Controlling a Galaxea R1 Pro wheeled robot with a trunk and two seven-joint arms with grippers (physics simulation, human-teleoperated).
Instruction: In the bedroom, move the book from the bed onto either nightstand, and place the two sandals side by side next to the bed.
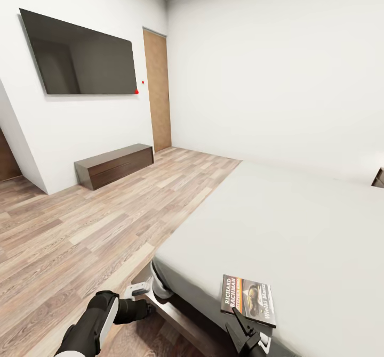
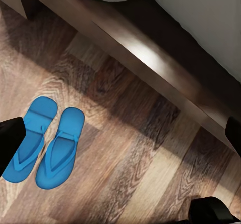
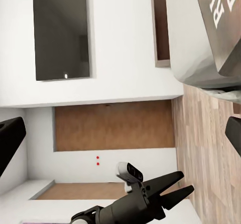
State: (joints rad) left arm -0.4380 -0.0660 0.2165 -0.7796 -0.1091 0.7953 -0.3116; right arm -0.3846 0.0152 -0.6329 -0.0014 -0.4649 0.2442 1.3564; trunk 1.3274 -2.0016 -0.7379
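Note:
The book (image 1: 248, 299), dark with an orange picture and white lettering, lies flat on the near corner of the bed (image 1: 298, 229), on its pale grey mattress. My right gripper (image 1: 246, 334) is open just short of the book's near edge, not touching it; the book's corner (image 3: 221, 18) shows in the right wrist view. Two blue sandals (image 2: 31, 138) (image 2: 60, 148) lie side by side on the wood floor beside the dark bed frame (image 2: 150, 58). My left gripper (image 1: 140, 309) hangs open and empty above the floor by the bed's corner. A dark wooden corner (image 1: 380, 177) past the mattress may be the nightstand; I cannot tell.
A long dark brown TV bench (image 1: 114, 165) stands against the left wall under a black TV (image 1: 80, 53). A wooden door (image 1: 157, 90) is at the far corner. Open plank floor (image 1: 96, 229) stretches left of the bed.

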